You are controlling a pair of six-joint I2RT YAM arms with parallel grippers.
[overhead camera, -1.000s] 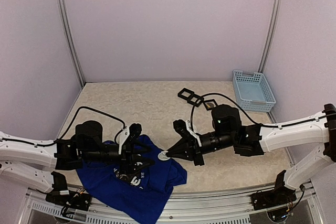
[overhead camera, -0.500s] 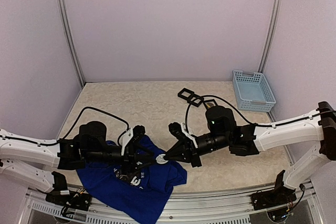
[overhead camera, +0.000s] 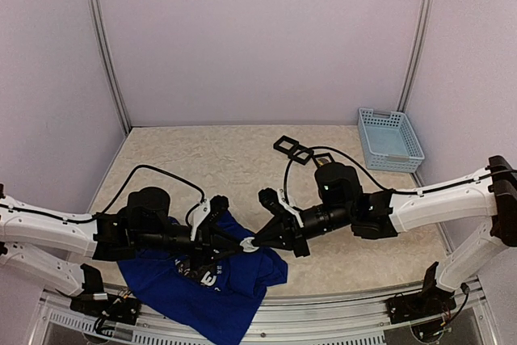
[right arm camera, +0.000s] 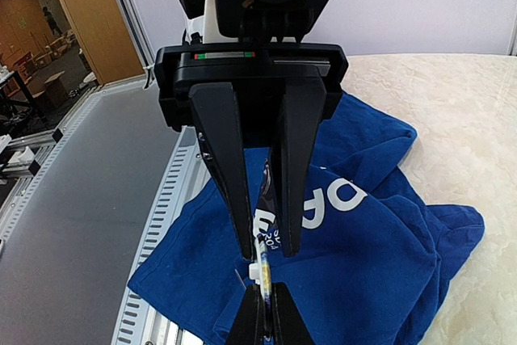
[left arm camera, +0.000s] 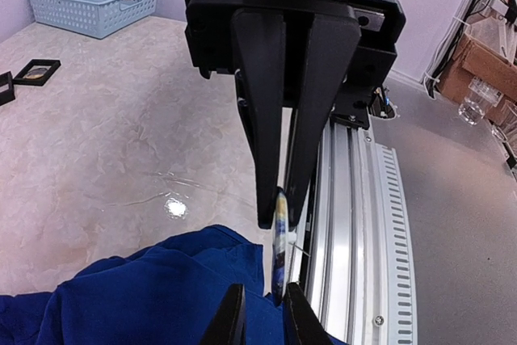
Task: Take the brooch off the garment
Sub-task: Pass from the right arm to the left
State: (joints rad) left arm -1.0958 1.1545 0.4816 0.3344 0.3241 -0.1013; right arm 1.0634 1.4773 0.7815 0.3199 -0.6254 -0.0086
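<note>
The garment (overhead camera: 202, 288), a royal-blue T-shirt with white lettering, lies crumpled at the table's near left edge (left arm camera: 121, 296) (right arm camera: 388, 248). The brooch (overhead camera: 250, 243) is a thin round disc seen edge-on (left arm camera: 279, 240) (right arm camera: 260, 268) at the shirt's upper right corner. My right gripper (overhead camera: 257, 242) (right arm camera: 264, 317) is shut on the brooch's rim. My left gripper (overhead camera: 239, 246) (left arm camera: 262, 313) faces it tip to tip. Its jaws have narrowed to a small gap with the brooch between them.
A light-blue basket (overhead camera: 390, 139) (left arm camera: 93, 2) stands at the far right corner. Black square frames (overhead camera: 295, 151) (left arm camera: 36, 72) lie in a row near it. The aluminium rail (overhead camera: 323, 296) (left arm camera: 355, 224) runs along the table's near edge, right under both grippers.
My left gripper has edged a little closer to the brooch and its jaws have closed in from wide apart. The right gripper shifted slightly left, still holding the brooch.
</note>
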